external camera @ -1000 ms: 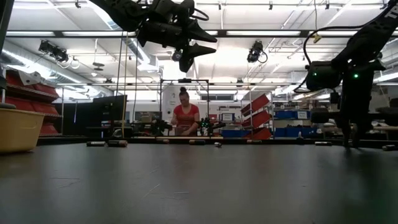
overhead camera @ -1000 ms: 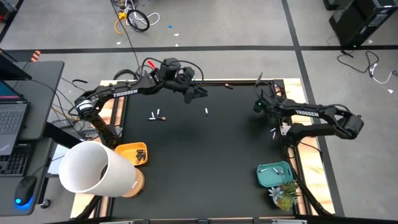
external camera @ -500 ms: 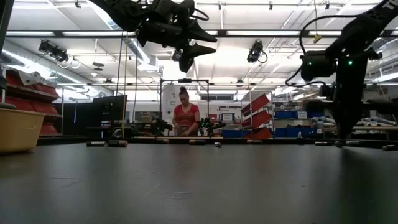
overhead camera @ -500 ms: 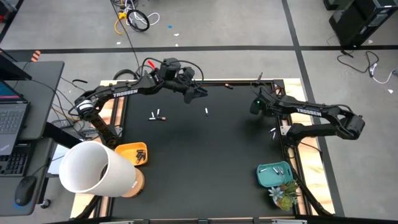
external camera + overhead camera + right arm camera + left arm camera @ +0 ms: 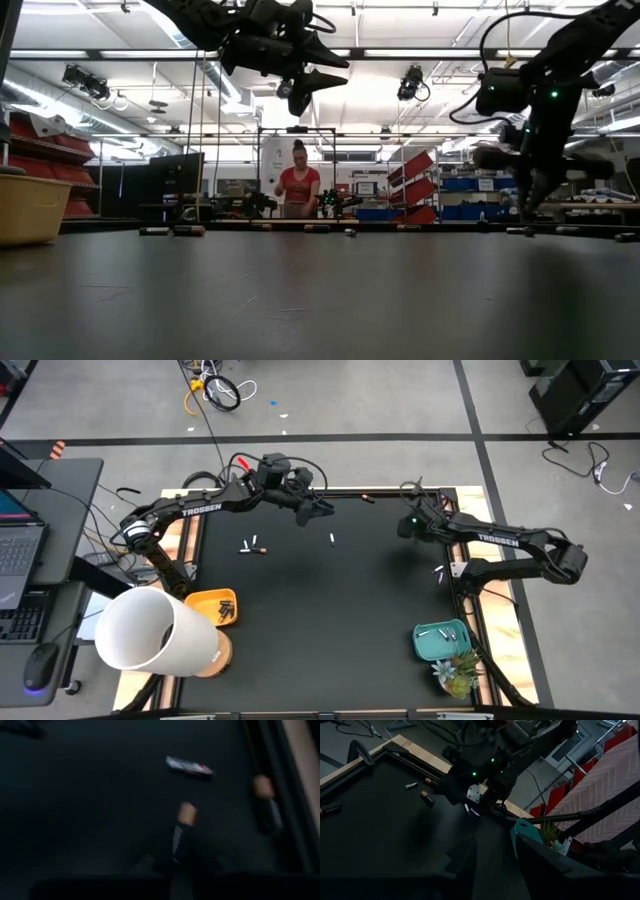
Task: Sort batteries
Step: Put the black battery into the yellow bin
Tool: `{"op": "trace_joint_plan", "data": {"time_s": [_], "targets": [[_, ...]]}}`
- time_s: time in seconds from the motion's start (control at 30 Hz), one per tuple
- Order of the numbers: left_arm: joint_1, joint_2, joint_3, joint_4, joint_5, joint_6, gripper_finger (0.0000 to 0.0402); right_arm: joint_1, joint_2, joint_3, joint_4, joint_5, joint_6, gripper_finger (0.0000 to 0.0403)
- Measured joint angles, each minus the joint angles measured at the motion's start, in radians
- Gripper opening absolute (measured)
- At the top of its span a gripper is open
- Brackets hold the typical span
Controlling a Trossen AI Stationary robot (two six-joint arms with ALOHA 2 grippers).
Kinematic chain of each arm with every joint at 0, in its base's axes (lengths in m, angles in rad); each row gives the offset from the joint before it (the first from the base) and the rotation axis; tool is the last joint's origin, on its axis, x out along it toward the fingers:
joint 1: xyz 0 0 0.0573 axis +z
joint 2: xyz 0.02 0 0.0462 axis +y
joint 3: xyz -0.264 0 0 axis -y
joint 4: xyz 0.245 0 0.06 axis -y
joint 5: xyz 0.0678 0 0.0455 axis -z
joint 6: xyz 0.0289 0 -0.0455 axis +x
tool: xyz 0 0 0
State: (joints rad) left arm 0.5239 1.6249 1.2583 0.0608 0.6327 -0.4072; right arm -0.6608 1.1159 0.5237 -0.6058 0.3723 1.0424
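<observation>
Loose batteries lie on the black mat (image 5: 330,610): four at the left, one white (image 5: 332,539) mid-table, one (image 5: 367,497) at the far edge and two (image 5: 438,570) at the right. My left gripper (image 5: 320,510) hangs open high over the far middle and holds nothing. My right gripper (image 5: 404,528) hovers above the mat's right part, pointing steeply down. In the right wrist view a dark battery with a copper end (image 5: 181,832) shows just ahead of it. Whether that battery is held or lies on the mat I cannot tell.
A yellow tray (image 5: 205,600) with dark batteries stands at the near left, beside a big white cylinder (image 5: 150,630). A teal tray (image 5: 440,645) with pale batteries and a small plant (image 5: 455,675) are at the near right. A person (image 5: 297,190) stands far behind the table.
My right gripper has risen off the mat and shifted a little toward the table's left, rolling and tipping as it went.
</observation>
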Motion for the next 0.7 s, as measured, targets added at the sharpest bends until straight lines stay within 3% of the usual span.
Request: {"op": "trace_joint_plan", "data": {"time_s": [0.2,0.33,0.53,0.7], "targets": [[0.000,0.000,0.000,0.000,0.000,0.000,0.0152,-0.031,0.073,0.001,0.043,0.005,0.017,0.0164],[0.000,0.000,0.000,0.000,0.000,0.001,0.0152,-0.036,0.152,0.001,0.068,0.010,0.025,0.0204],[0.000,0.000,0.000,-0.003,0.016,-0.021,0.0152,-0.035,0.298,0.007,0.187,0.028,-0.017,0.0200],[0.000,0.000,0.000,-0.004,0.025,-0.048,0.0152,-0.011,0.346,0.009,0.183,0.064,0.027,0.0146]]}}
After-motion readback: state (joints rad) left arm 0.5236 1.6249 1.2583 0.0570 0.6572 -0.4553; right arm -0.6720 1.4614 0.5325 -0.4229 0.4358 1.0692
